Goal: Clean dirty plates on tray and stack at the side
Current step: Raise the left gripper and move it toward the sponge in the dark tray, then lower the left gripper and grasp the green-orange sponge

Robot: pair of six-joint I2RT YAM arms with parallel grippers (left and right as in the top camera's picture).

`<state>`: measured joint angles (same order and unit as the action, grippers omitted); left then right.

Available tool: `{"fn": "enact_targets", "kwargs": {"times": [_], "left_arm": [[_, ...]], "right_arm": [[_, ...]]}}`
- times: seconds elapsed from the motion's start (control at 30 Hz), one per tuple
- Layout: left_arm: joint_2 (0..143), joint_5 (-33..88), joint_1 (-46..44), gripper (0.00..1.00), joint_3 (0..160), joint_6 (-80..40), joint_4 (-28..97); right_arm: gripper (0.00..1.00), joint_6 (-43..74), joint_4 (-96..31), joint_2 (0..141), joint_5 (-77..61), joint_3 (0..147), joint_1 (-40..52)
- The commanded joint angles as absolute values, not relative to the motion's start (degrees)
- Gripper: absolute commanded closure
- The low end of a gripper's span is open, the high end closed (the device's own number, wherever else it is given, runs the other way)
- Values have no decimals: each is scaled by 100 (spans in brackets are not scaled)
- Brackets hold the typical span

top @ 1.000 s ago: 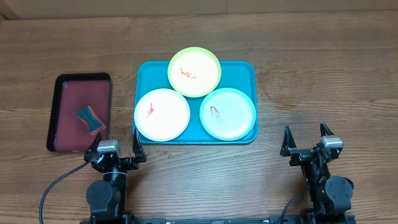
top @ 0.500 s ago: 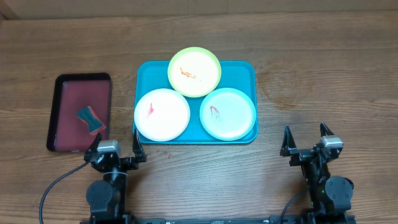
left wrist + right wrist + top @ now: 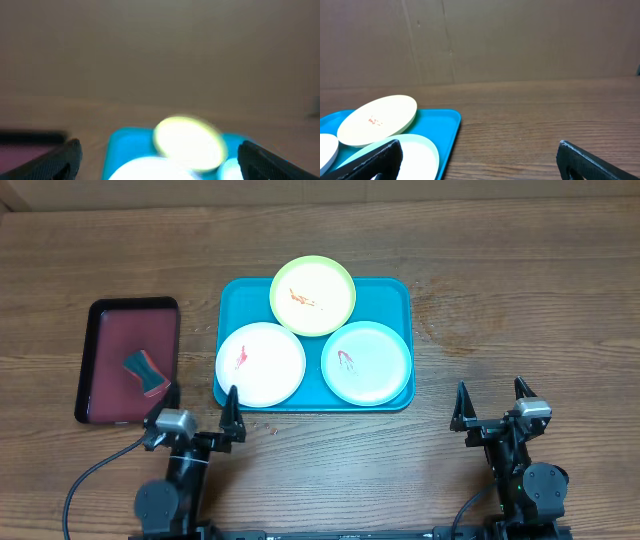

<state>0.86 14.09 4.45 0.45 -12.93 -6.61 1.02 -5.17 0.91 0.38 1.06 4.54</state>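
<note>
The teal-blue tray (image 3: pixel 385 292) lies mid-table and holds three plates. The yellow-green plate (image 3: pixel 313 296) sits at the back with a red smear, overlapping the tray's far rim. The white plate (image 3: pixel 261 364) is front left, the mint-blue plate (image 3: pixel 366 363) front right, both smeared red. My left gripper (image 3: pixel 193 410) is open and empty just in front of the tray's front-left corner. My right gripper (image 3: pixel 491 400) is open and empty at the front right, clear of the tray. The left wrist view is blurred and shows the yellow-green plate (image 3: pixel 187 141) on the tray (image 3: pixel 127 145).
A dark-red black-rimmed tray (image 3: pixel 120 345) at the left holds a teal and red sponge (image 3: pixel 145 373). Bare wooden table (image 3: pixel 520 300) lies right of the teal-blue tray. A brown wall (image 3: pixel 520 40) stands behind the table.
My left gripper has shifted a little right and forward towards the tray's front-left corner. The right arm and the plates have not moved.
</note>
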Motion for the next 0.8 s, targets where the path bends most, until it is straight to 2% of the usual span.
{"fn": "enact_targets", "kwargs": {"times": [0.0,0.13,0.23,0.37,0.47,0.57,0.67,0.77], "left_arm": [[36,2550,377,0,27,-1997,-1765],[36,2464,379,1,64,-1463,-3210],[40,2091,379,0,425,-1264,-3177],[364,1505,377,0,1476,-854,-1669],[1212,1011,377,0,2650,-666,12],[2255,1135,377,0,3640,-545,1205],[3249,1774,377,0,4410,-513,1765],[3905,2377,377,0,4799,-460,1739]], "right_arm": [[0,60,-478,93,32,47,482],[0,60,-478,93,32,47,480],[0,60,-478,93,32,47,480],[0,60,-478,93,32,47,480],[0,60,-478,93,32,47,482],[0,60,-478,93,32,47,482],[0,60,-478,93,32,47,482],[0,60,-478,93,32,47,480]]}}
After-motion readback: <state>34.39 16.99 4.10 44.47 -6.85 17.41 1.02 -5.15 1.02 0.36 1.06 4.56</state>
